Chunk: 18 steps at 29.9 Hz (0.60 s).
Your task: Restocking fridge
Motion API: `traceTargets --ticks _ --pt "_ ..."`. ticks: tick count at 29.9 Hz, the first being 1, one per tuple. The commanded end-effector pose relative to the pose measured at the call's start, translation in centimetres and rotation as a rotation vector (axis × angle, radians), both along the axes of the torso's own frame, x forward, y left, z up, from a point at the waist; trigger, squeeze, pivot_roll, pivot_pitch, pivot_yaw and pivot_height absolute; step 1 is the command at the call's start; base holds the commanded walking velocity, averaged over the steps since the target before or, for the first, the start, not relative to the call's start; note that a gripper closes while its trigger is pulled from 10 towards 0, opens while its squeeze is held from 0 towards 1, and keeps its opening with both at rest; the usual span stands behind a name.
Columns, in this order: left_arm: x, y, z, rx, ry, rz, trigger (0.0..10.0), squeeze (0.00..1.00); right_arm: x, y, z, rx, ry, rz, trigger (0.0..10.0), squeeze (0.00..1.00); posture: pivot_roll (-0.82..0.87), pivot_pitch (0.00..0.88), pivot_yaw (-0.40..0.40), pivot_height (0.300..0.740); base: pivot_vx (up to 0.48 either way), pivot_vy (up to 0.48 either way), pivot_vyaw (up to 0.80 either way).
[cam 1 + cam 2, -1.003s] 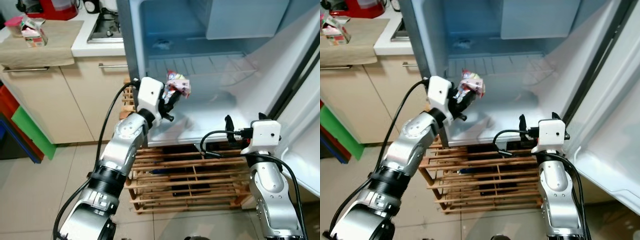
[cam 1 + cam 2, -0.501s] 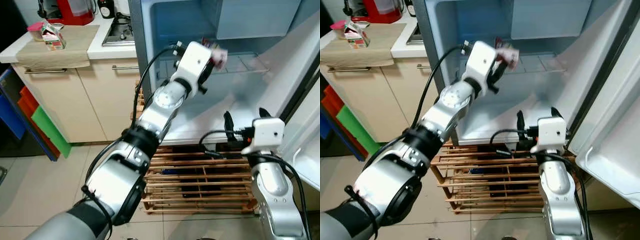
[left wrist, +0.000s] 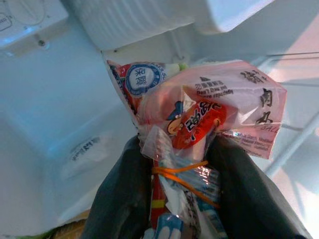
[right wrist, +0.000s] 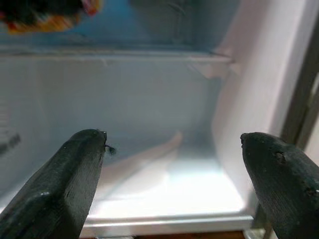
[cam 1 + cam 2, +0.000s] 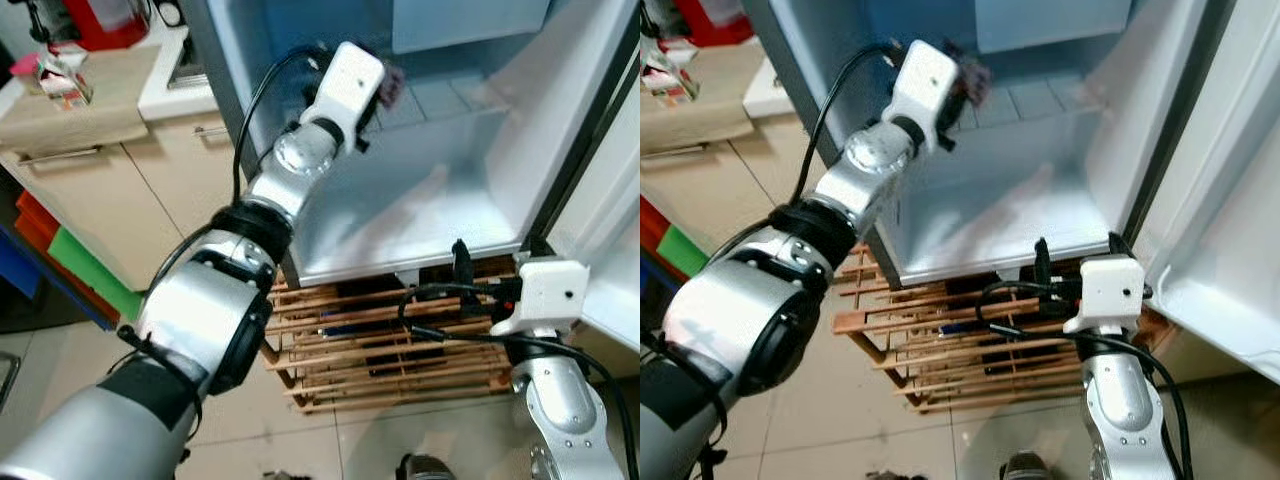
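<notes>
The left arm reaches far up into the open fridge (image 5: 470,150), and its left gripper (image 3: 192,164) is pinching a snack packet (image 3: 199,112), a crinkly pink and red plastic pouch bound with an orange rubber band (image 3: 182,174). The black fingers (image 3: 124,199) squeeze the bundled neck just above the band, so the printed top of the packet fans out loose beyond them, near the upper shelf (image 5: 450,95) at the far left of the cabinet. It hangs in the air, not yet set down on anything that I can see.

It looks light and soft: thin film that will crumple, slide a little, and give no stiff edge to push against. The banded neck seems the sensible place to hold it, since the layers bunch there and the fingers can bite on something thicker. Squeezing the puffed top would probably only flatten it or crush what is inside.

The right gripper (image 4: 172,169) hovers low at the near edge of the fridge floor, its two fingers spread wide with nothing between them.

A wooden rack (image 5: 400,350) stands under the fridge.
</notes>
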<state>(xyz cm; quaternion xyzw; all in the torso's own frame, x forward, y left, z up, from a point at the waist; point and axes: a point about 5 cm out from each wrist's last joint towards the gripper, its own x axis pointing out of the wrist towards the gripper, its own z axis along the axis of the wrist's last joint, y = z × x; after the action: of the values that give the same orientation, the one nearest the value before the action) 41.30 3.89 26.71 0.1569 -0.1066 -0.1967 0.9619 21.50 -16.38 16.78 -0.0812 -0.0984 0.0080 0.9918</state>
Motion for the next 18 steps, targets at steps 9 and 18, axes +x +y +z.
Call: traceTargets --ticks 9,18 --pt "0.6 1.7 1.7 0.144 -0.067 0.043 10.0 0.0 -1.6 1.5 1.6 0.025 0.012 0.082 10.0 0.32 -0.34 0.253 0.178 0.74 0.0 0.0 0.0" --pt "0.6 0.9 2.7 0.141 -0.065 0.042 10.0 0.0 -3.2 2.1 2.1 0.017 0.057 0.135 10.0 0.32 -0.36 0.298 0.173 0.74 0.0 0.0 0.0"
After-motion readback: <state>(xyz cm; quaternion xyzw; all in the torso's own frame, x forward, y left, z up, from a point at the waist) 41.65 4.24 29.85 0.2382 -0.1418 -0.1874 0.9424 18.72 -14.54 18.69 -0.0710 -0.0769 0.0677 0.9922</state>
